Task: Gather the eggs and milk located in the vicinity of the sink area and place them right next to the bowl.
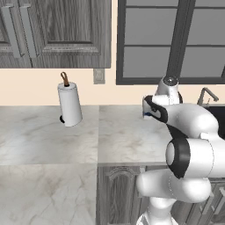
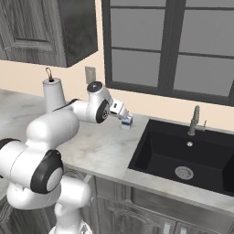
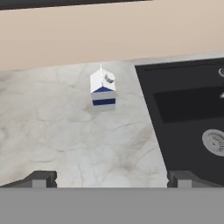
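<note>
Hand view: the milk (image 3: 103,89) stands upright on the marble desk (image 3: 65,131), a white gable-top carton with blue bands and a small round cap on its slanted top. It sits near the back wall, just left of the sink (image 3: 188,113), apart from the basin's rim. The two dark fingertips of the pincer (image 3: 111,178) rise at the bottom edge, spread wide apart with nothing between them; the pincer is open and well short of the carton. The round metal drain (image 3: 214,142) shows at the right edge inside the black basin.

Right base view: the white arm reaches forward and to the right over the desk (image 2: 105,146), with its hand just beside the milk (image 2: 127,122), which is partly covered by the wrist. The carton stands on the desk close to the left rim of the sink (image 2: 183,157). The faucet (image 2: 195,119) rises behind the basin, and the drain (image 2: 183,172) lies on its floor. A paper-towel roll (image 2: 53,93) stands upright behind the arm, near the wall, with a wall outlet (image 2: 90,74) beside it.

Left base view: the milk (image 1: 146,112) shows as a small white and blue shape behind the arm's upper links. The paper-towel roll (image 1: 70,104) stands well to its left on the desk (image 1: 52,140). The faucet (image 1: 207,95) shows at the right edge.
</note>
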Motion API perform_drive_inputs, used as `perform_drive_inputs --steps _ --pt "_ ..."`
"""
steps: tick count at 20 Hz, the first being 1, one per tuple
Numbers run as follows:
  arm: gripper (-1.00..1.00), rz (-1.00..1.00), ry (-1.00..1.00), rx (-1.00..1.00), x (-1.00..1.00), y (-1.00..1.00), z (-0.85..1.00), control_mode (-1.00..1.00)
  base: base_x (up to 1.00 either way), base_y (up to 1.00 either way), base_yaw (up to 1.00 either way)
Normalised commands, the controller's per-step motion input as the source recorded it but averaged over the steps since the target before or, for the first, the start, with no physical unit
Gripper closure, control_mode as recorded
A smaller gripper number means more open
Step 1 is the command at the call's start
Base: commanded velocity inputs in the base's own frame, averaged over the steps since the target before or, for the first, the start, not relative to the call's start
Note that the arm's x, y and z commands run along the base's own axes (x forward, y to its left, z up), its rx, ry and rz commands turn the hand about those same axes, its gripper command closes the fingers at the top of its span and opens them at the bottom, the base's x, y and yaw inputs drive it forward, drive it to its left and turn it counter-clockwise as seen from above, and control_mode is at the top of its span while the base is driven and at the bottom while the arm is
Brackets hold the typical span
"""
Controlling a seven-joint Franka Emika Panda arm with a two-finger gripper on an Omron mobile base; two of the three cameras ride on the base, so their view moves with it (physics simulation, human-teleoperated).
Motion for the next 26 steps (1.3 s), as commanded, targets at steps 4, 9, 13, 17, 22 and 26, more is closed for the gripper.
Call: perform_drive_inputs --steps 4,9,13,17,22,26 --pt "-1.0 0.0 0.0 0.0 0.18 -0.01 -0.14 -1.0 0.0 0.0 0.0" --pt "-1.0 0.0 0.0 0.0 0.19 -0.03 -0.12 -1.0 0.0 0.0 0.0" --pt "-1.0 0.0 0.0 0.0 0.2 -0.02 -0.1 -1.0 0.0 0.0 0.0" --pt "-1.0 0.0 0.0 0.0 0.21 -0.04 -0.1 -1.0 0.0 0.0 0.0" --pt "-1.0 0.0 0.0 0.0 0.18 -0.04 -0.11 -1.0 0.0 0.0 0.0" --pt "-1.0 0.0 0.01 0.0 0.2 -0.04 -0.1 -1.0 0.0 0.0 0.0"
